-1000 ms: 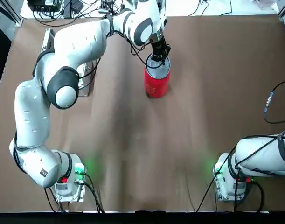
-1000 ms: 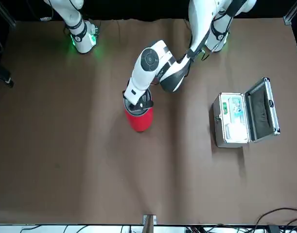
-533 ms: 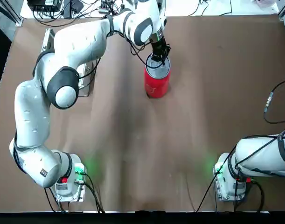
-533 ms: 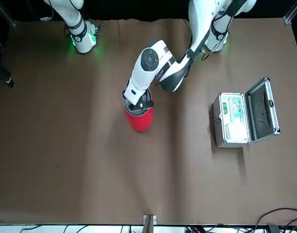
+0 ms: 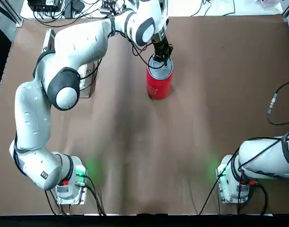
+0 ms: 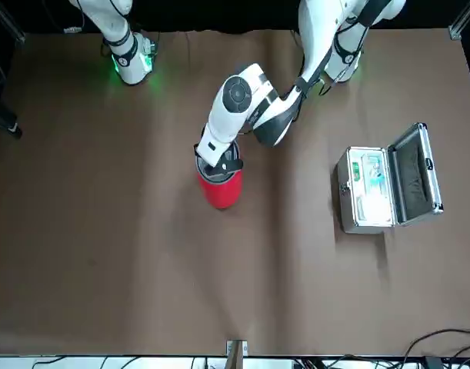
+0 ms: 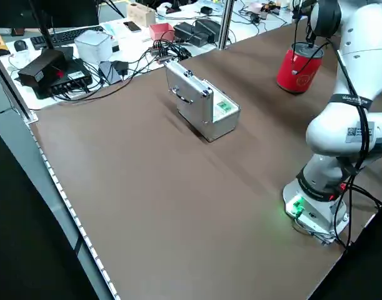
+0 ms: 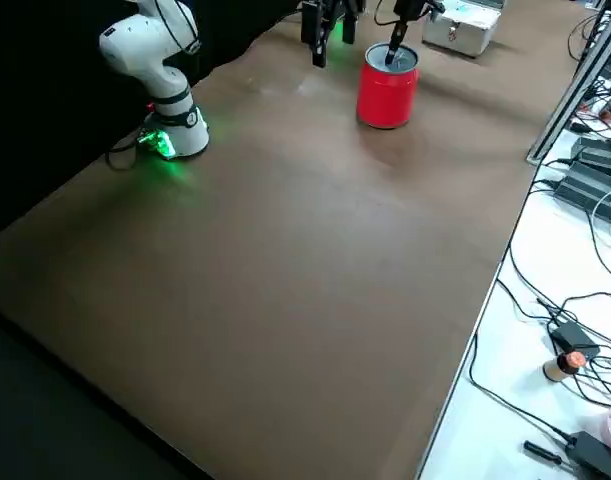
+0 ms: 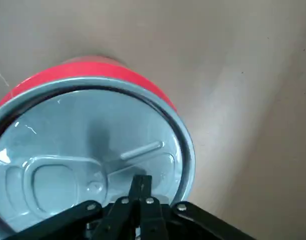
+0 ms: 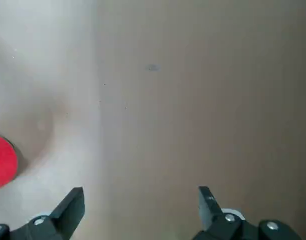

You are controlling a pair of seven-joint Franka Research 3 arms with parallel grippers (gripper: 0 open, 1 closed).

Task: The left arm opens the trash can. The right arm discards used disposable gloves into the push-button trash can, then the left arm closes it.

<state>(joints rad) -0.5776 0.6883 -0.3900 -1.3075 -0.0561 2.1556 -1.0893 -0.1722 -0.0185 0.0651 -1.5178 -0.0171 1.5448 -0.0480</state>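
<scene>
And the left gripper (image 9: 141, 192), fingers pinched together on nothing, is at the lid (image 9: 82, 145) from above, where an off-centre push might tip the red bin (image 5: 159, 85)!

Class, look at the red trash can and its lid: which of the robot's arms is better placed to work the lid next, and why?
The left, probably: its gripper is right at the lid, fingers together, while the right gripper hangs open, away from the can.
</scene>
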